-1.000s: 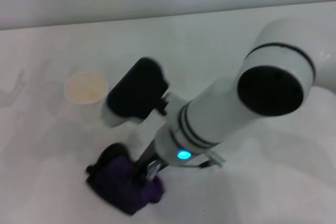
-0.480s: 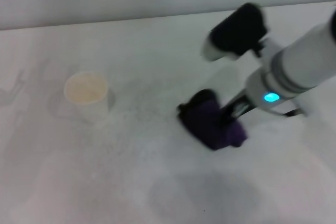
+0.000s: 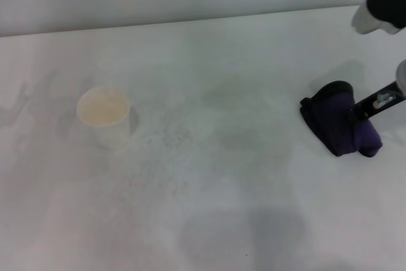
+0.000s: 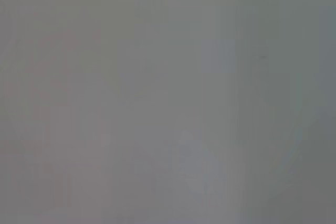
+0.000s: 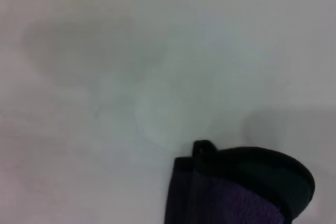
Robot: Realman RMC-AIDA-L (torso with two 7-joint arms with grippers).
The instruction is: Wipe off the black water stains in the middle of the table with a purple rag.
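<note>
The purple rag (image 3: 339, 125), dark purple with black edging, lies bunched at the right side of the white table (image 3: 209, 61). My right gripper (image 3: 358, 113) is shut on the rag's right part, and its arm runs off the right edge of the head view. The rag also shows in the right wrist view (image 5: 247, 192), low against the table. No blackish-brown blot shows anywhere; only faint grey speckles (image 3: 168, 139) mark the middle of the table. My left gripper is out of view; the left wrist view shows only a plain grey surface.
A paper cup (image 3: 103, 109) stands upright at the left of the table. The table's far edge (image 3: 190, 22) meets a pale wall. Faint grey shadows lie on the table's middle and front.
My right arm has swept the rag from the front left, across the middle, to the right side of the table. The cup has not moved.
</note>
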